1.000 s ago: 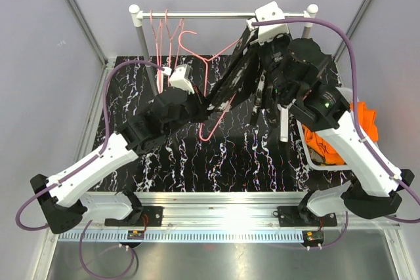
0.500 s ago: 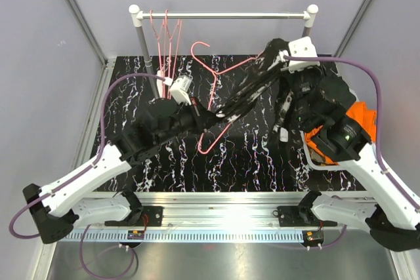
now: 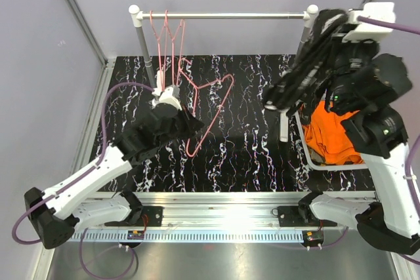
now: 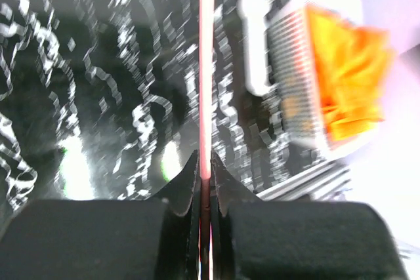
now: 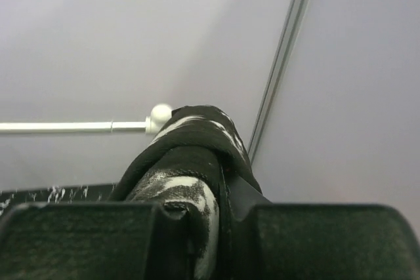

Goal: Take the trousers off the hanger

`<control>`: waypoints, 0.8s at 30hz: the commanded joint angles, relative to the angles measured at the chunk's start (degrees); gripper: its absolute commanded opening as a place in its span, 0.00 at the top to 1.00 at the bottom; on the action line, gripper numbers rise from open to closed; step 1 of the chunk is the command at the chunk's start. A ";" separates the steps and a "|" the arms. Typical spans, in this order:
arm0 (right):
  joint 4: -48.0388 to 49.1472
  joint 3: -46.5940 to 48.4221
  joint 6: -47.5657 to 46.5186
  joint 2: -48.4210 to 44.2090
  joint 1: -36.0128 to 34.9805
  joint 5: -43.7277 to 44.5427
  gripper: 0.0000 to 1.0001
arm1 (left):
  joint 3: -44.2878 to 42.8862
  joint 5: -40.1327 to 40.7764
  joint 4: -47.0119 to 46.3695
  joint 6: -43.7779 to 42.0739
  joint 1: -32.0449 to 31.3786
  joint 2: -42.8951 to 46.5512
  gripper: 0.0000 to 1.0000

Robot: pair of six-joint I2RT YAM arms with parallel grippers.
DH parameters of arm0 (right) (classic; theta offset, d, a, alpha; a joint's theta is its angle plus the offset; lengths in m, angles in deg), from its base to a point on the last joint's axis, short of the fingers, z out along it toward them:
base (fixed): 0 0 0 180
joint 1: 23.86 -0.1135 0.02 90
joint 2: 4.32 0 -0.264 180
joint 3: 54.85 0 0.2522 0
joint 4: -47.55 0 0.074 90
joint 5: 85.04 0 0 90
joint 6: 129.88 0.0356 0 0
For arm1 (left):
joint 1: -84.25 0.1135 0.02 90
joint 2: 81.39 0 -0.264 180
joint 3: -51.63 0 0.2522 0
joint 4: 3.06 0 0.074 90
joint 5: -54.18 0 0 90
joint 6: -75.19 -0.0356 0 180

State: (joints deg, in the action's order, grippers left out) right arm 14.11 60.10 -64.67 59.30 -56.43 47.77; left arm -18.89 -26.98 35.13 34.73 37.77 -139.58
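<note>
Marbled black surface (image 3: 249,149) lies under a rack (image 3: 223,15); left tool (image 4: 205,168) clenched on a pink hanger (image 4: 207,63), clear of the rail; right tool (image 5: 220,204) grasps black trousers (image 3: 302,77), raised beside the right post; orange trousers (image 3: 338,132) lie in a basket (image 3: 307,152).

Logged along bottom edge, full width: right gripper (image 5: 222,211), black, blurred by nearness, jaws pinched on cloth.
Logged at centre, rising from the jaws: black trousers (image 5: 190,142) with white markings, bunched into a thick roll, white streaks down the near face.
Logged at mid left: metal rail (image 5: 65,126), horizontal, ended in a white end cap (image 5: 160,113) just beside the cloth.
Logged upper right of centre: pale strut (image 5: 285,50), slanted downward behind the roll.
Logged behind: plain lilac-grey wall (image 5: 98,31).
Logged lower left: sliver of black white-veined table (image 5: 59,193).
</note>
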 commanded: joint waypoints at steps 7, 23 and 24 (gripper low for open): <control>24.53 -4.36 -28.98 -2.00 0.41 9.12 1.00 | 0.33 -3.21 -3.34 -3.83 0.07 -3.07 1.00; 42.09 -36.93 -62.91 -17.19 11.47 22.05 1.00 | 2.52 -12.44 1.41 -16.66 -0.10 1.67 1.00; 41.14 -39.11 -63.44 -18.17 12.01 21.88 1.00 | 3.22 -12.53 2.28 -17.10 -0.10 2.29 1.00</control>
State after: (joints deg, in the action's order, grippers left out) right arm 46.44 21.96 -119.95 46.51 -46.16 68.73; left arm -16.55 -36.11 38.10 21.90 37.83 -141.22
